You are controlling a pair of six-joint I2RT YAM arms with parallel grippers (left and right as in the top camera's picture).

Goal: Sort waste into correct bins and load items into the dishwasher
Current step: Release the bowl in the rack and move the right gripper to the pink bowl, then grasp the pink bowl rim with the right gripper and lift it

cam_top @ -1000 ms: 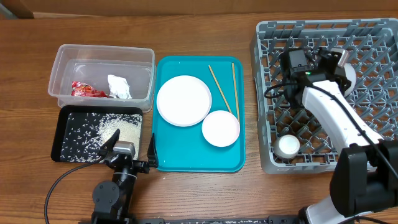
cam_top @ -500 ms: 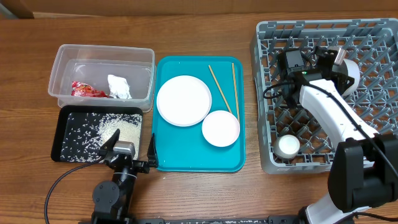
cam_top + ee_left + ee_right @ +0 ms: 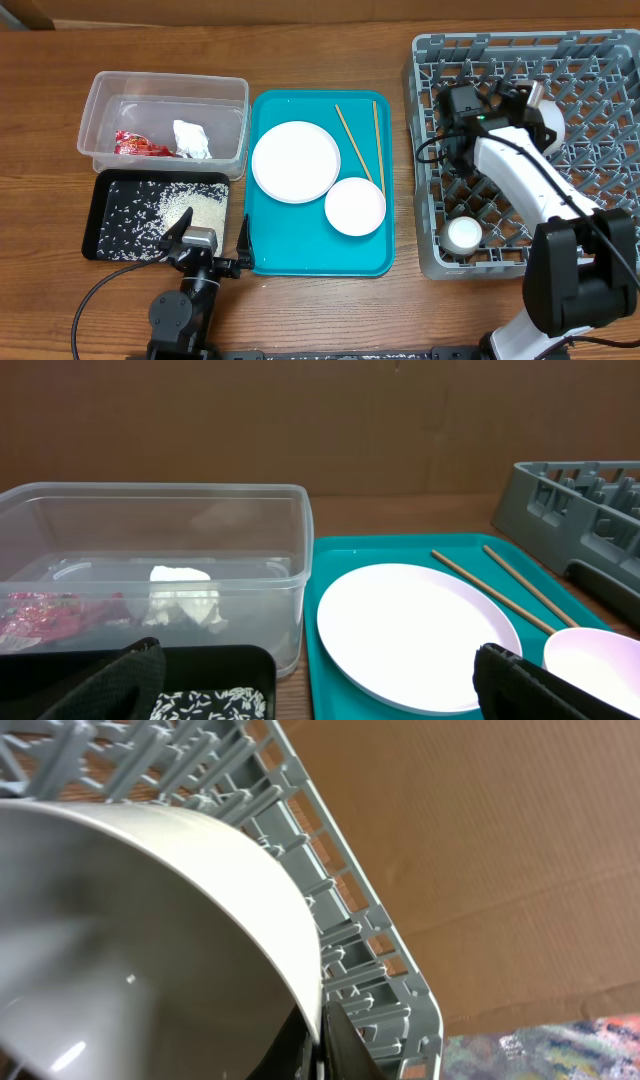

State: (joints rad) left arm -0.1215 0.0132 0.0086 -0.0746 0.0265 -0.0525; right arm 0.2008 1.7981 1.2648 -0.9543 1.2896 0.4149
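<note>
My right gripper [image 3: 537, 102] hangs over the grey dishwasher rack [image 3: 590, 190], shut on the rim of a white bowl [image 3: 552, 120]. In the right wrist view the bowl [image 3: 130, 950] fills the left, its rim pinched between the fingertips of the gripper [image 3: 322, 1038] above the rack's pegs [image 3: 340, 910]. A small cup [image 3: 464, 234] stands in the rack. My left gripper [image 3: 211, 244] rests open at the table's front. A large plate [image 3: 296, 161], a smaller dish [image 3: 354, 206] and two chopsticks [image 3: 352, 143] lie on the teal tray [image 3: 300, 255].
The clear tub [image 3: 165, 95] holds the red wrapper [image 3: 138, 146] and the white tissue [image 3: 192, 140]. Rice [image 3: 190, 210] lies in the black tray [image 3: 105, 240]. The left wrist view shows the tub [image 3: 150, 530], the plate [image 3: 415, 630] and the rack's corner [image 3: 580, 510].
My right gripper has shifted slightly left over the rack with the bowl in it. The left arm has not moved.
</note>
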